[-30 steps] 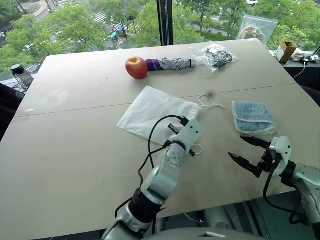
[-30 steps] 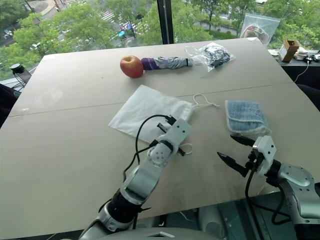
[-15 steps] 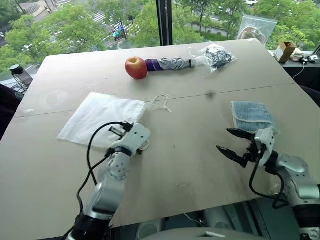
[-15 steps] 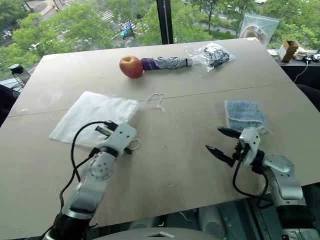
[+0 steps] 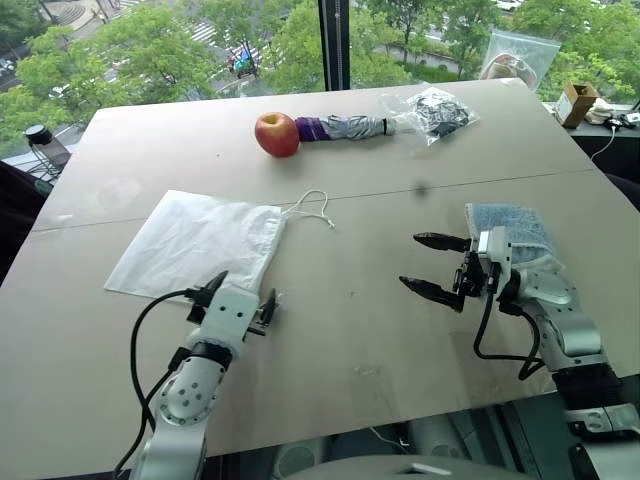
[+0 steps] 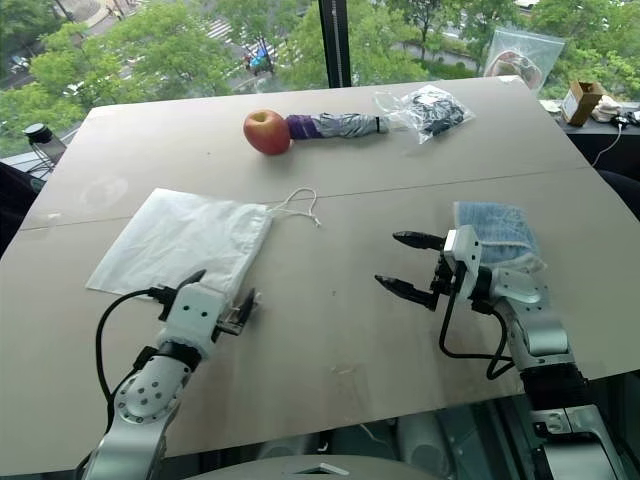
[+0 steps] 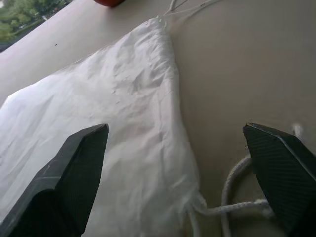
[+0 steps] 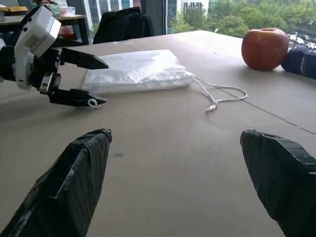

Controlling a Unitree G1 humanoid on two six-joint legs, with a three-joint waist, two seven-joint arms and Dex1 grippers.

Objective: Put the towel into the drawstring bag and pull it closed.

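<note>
Dragged drawstring bag (image 5: 195, 243) to frame left; left gripper (image 5: 240, 294) now spread, released; right gripper (image 5: 432, 266) spread beside towel (image 5: 505, 227).

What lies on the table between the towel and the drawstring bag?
Only the right gripper hangs open beside the towel, over that stretch; the tabletop between it and the drawstring bag shows nothing else.

Likely office: big table (image 5: 400, 330) by window (image 5: 200, 40), treetops below.
</note>
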